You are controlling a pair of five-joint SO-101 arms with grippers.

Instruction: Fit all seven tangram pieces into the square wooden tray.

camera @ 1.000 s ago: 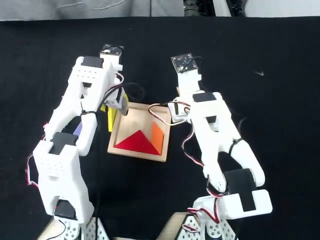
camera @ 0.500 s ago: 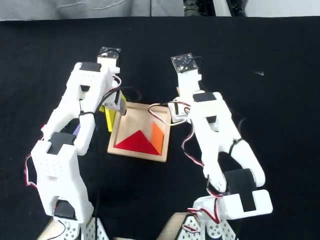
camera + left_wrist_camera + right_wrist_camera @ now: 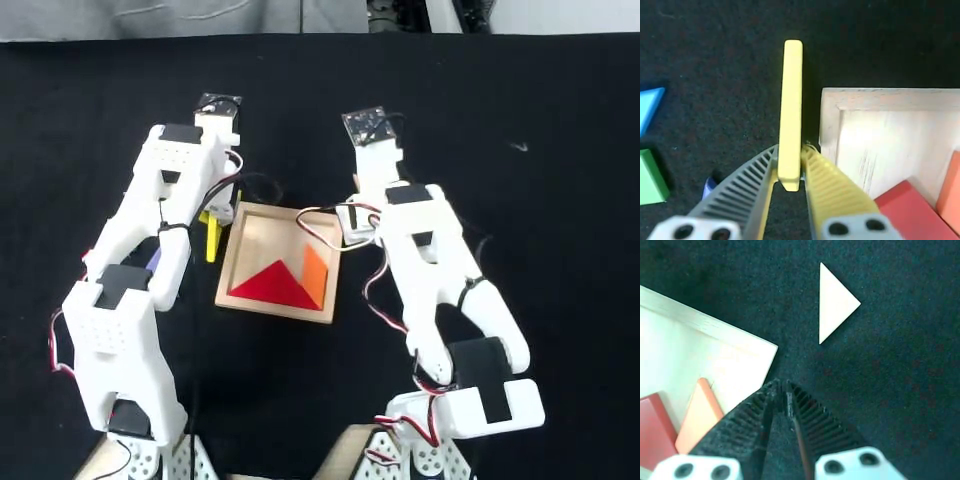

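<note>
The square wooden tray [image 3: 243, 285] lies between the two arms, with a red triangle [image 3: 272, 285] and an orange piece [image 3: 314, 275] inside it. My left gripper [image 3: 790, 150] is shut on a yellow piece [image 3: 791, 110] held on edge just outside the tray's corner [image 3: 830, 100]. From above, the yellow piece [image 3: 211, 237] hangs beside the tray's left side. My right gripper [image 3: 780, 385] is shut with nothing in it, just off the tray's rim [image 3: 705, 330]. A pale triangle [image 3: 835, 302] lies on the cloth beyond it.
A blue triangle [image 3: 650, 102], a green piece [image 3: 650, 177] and a purple piece [image 3: 709, 187] lie on the black cloth to the side of the left gripper. The purple piece [image 3: 155, 258] peeks out under the left arm. Open black cloth surrounds the tray.
My left gripper has shifted left with the yellow piece, from over the tray's upper-left corner to just outside its left side. The right arm has stayed still.
</note>
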